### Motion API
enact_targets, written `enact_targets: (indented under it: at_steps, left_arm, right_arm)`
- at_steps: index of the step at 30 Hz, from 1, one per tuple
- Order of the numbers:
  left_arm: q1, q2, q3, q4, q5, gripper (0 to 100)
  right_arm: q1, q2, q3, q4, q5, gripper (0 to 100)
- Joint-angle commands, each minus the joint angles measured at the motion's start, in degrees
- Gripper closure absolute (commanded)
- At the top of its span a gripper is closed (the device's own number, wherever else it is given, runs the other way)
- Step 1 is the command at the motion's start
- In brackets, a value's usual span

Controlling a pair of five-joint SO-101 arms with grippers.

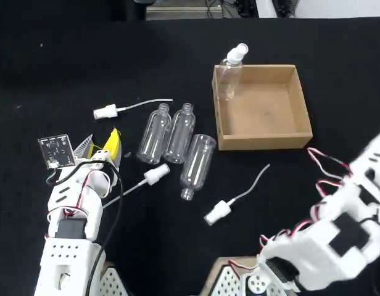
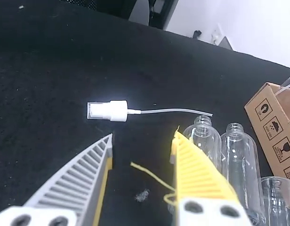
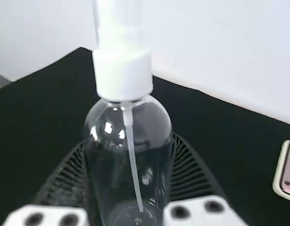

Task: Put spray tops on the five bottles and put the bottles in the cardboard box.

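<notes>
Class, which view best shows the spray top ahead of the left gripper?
The left wrist view: the spray top lies close, head and tube plain, before the open left gripper. The high view shows it farther off. The right wrist view faces a capped bottle.

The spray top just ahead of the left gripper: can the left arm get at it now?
Probably yes: the left gripper is open, and the spray top lies just ahead of it with nothing between.
</notes>
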State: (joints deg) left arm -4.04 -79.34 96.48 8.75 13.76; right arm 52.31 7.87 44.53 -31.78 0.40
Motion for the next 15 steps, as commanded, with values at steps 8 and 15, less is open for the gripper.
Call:
enact_targets:
  at_steps: [8, 15]
  left_arm:
    - [0.66, -0.62, 1.27, -1.32, 0.18, 80]
    - [0.66, -0.62, 1.27, -1.32, 0.18, 80]
  right_arm:
    - [2.73, 12.26, 3.3, -21.54, 0.62, 98.7]
    - [2.55, 14.73, 4.53, -24.09, 0.7, 98.2]
